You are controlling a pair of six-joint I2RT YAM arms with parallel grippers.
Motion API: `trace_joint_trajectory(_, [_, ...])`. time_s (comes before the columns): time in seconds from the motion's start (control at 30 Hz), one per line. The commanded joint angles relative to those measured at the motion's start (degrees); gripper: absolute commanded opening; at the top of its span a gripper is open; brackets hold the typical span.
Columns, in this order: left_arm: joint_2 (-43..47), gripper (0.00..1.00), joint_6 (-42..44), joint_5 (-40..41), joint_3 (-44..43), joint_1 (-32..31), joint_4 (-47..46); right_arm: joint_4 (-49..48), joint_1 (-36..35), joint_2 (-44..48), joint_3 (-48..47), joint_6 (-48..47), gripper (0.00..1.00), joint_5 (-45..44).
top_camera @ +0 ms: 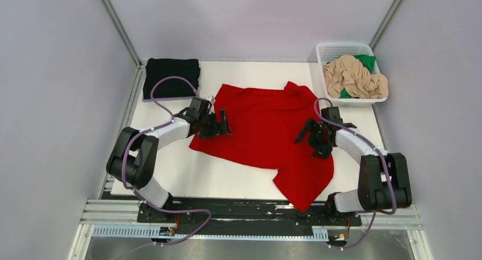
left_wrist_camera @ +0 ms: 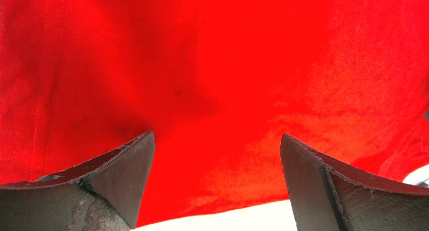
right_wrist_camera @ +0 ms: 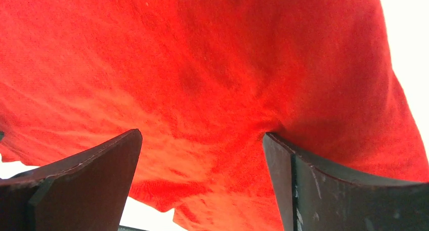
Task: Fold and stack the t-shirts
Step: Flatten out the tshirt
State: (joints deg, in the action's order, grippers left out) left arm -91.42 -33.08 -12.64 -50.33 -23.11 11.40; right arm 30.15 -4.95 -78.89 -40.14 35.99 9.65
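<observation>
Jaws: spread wide on left gripper (top_camera: 219, 125) and right gripper (top_camera: 310, 133), holding nothing.
Red t-shirt (top_camera: 261, 123): lies rumpled beneath both, 1 corner trailing toward the arm bases.
Black t-shirt (top_camera: 170, 77): folded, far-left corner.
Risk: from where I stand, a pinch catching 2 layers or a loose wrinkle would skew the fold.

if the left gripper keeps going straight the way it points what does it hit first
The red t-shirt: the left gripper has its open fingers pointed into that cloth, which fills the wrist view. How close it is stays unclear.
</observation>
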Motion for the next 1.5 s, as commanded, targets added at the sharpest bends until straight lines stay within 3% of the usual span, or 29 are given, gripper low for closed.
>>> trace_joint_trajectory(0.0, [-2.92,1.00,-2.93,-0.94,-0.33,2.58,-5.01,-5.48,-0.18,-9.94,-4.74,0.14,1.00,-2.48])
trace_joint_trajectory(0.23, [-8.49,1.00,-6.31,-4.10,0.31,9.00,-9.83,-5.74,-0.27,-26.94,-21.71,-3.52,1.00,-5.25])
trace_joint_trajectory(0.43, [-11.55,1.00,-3.83,-1.91,-6.02,9.41,-6.46,-2.27,-0.28,-38.24,-39.12,-6.19,1.00,-11.68])
trace_joint_trajectory(0.53, [-9.69,1.00,-1.08,-2.01,-9.48,9.35,-2.25,-0.69,-0.63,-38.29,-42.00,-6.45,1.00,-12.67])
trace_joint_trajectory(0.77, [3.97,1.00,2.70,6.59,-8.10,9.32,9.33,-1.33,-4.36,-23.08,-32.24,-7.16,1.00,-16.10])
trace_joint_trajectory(0.93, [16.53,1.00,0.14,17.48,-1.15,9.31,17.94,-2.97,-6.15,-9.75,-22.09,-6.02,1.00,-16.54])
trace_joint_trajectory(1.07, [21.03,1.00,-2.57,23.62,3.81,9.40,20.37,-5.84,-6.22,-0.33,-13.70,-5.14,1.00,-15.59])
trace_joint_trajectory(1.27, [17.98,0.95,-5.60,22.52,6.21,9.49,14.80,-9.63,-6.21,8.03,-6.14,-5.94,1.00,-14.91])
trace_joint_trajectory(1.47, [7.78,0.74,-6.59,18.88,3.04,9.43,11.31,-9.12,-6.13,11.20,-2.48,-4.66,1.00,-15.08])
